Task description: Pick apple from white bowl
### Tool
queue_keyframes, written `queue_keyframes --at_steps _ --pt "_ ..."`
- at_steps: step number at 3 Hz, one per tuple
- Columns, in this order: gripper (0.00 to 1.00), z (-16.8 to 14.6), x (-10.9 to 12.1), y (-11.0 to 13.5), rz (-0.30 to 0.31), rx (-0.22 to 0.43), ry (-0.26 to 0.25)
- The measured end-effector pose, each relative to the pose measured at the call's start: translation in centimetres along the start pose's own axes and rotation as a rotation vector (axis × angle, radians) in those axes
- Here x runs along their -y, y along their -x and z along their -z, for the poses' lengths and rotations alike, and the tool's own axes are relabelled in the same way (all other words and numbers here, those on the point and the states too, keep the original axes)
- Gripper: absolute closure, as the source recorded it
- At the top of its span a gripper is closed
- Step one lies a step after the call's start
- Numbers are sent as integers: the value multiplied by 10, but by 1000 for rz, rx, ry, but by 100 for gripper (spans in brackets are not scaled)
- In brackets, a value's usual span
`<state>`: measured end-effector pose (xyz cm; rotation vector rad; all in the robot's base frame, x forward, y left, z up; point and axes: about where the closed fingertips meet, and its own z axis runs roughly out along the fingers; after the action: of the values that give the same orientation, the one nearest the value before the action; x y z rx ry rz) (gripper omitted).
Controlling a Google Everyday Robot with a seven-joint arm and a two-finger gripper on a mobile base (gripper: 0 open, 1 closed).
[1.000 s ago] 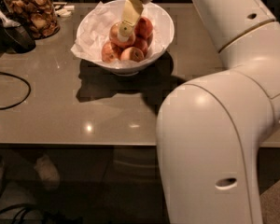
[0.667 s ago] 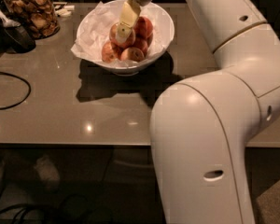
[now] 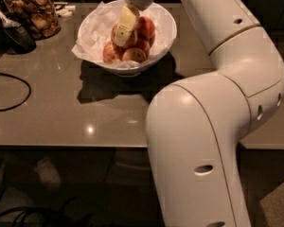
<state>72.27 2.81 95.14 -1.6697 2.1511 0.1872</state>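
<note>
The white bowl (image 3: 169,28), lined with crumpled white paper, stands at the back of the grey table and holds several apples. The large golden-yellow apple (image 3: 132,38) with a red blush lies on top in the middle of the pile. My gripper (image 3: 121,36) reaches down toward the bowl from above, and its pale yellow tip hovers in front of this apple, hiding part of it. Deep-red apples (image 3: 146,27) lie to the right of it and small pale apples (image 3: 111,54) lie in front.
A glass jar of brown snacks (image 3: 32,14) stands at the back left beside a dark object (image 3: 14,34). A black cable (image 3: 12,105) loops on the left of the table (image 3: 61,122). My large white arm (image 3: 199,141) fills the right foreground.
The arm's big lower link has swung a little to the left. The gripper has moved a little to the left above the large apple, settling slightly lower.
</note>
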Motion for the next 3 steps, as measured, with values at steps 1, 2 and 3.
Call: queue_keyframes --at_steps 1,2,3 --pt "9 -9 -4 4 8 -4 22" --pt "13 -13 -6 7 21 -5 30" --pt "13 -16 -7 8 33 -7 35"
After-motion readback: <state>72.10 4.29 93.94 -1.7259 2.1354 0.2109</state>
